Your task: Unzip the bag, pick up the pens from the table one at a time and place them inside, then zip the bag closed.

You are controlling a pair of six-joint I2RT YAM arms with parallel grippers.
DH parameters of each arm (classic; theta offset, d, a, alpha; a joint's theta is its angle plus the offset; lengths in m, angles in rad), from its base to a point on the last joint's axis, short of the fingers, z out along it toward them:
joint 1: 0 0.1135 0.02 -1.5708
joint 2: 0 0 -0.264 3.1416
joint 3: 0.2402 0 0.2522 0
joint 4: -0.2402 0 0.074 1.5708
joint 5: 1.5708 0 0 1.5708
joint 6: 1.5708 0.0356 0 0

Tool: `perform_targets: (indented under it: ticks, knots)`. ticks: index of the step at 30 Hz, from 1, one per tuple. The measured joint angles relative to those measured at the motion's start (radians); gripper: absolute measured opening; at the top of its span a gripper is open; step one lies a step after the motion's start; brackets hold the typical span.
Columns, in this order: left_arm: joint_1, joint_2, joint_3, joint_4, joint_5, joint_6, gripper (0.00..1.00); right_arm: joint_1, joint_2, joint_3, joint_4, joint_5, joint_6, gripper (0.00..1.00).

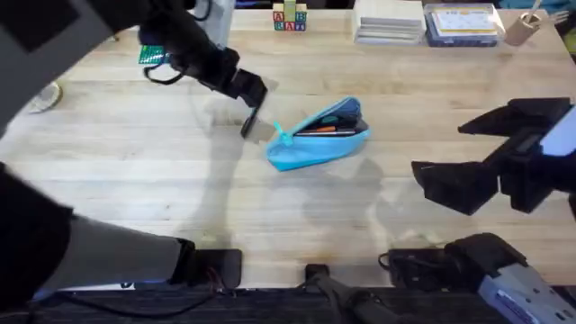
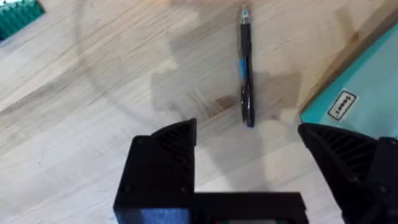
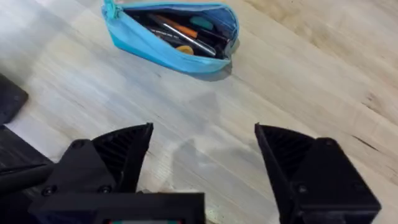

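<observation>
The light-blue bag [image 1: 315, 137] lies in the middle of the table [image 1: 180, 189] with its zipper open, and several pens, one reddish-orange, show inside it [image 3: 180, 31]. A black pen [image 1: 249, 121] with a blue band lies on the wood just left of the bag's teal pull. My left gripper [image 1: 250, 94] hovers above that pen, open; in the left wrist view the pen [image 2: 245, 68] lies just ahead of the gap of the gripper [image 2: 249, 149], and a corner of the bag [image 2: 360, 87] is beside it. My right gripper [image 1: 450, 153] hangs open to the right of the bag, holding nothing [image 3: 202, 162].
Along the far edge stand alphabet blocks [image 1: 290, 18], a stack of white books [image 1: 389, 20], a blue box [image 1: 461, 22] and a cup [image 1: 522, 27]. A green item [image 1: 153, 56] lies at the far left behind the left arm. Bare wood lies in front of the bag.
</observation>
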Motion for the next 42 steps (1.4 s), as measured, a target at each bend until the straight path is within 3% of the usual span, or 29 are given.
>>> perform_targets:
  ticks: [7,17,32,42]
  knots:
    - [-0.066,0.107,0.008,0.055,-0.049,-0.045,0.993,0.0,0.0,0.0,0.0,0.0,0.0,0.998]
    - [-0.113,0.201,0.008,0.125,-0.053,-0.056,0.993,0.0,0.0,0.0,-0.003,0.0,0.0,0.997]
    - [-0.117,0.22,0.008,0.191,-0.056,-0.056,0.993,0.0,0.0,0.0,-0.003,0.0,0.0,0.997]
    - [-0.117,0.255,0.008,0.219,-0.055,-0.109,0.995,0.0,0.0,0.0,-0.003,0.0,0.0,0.998]
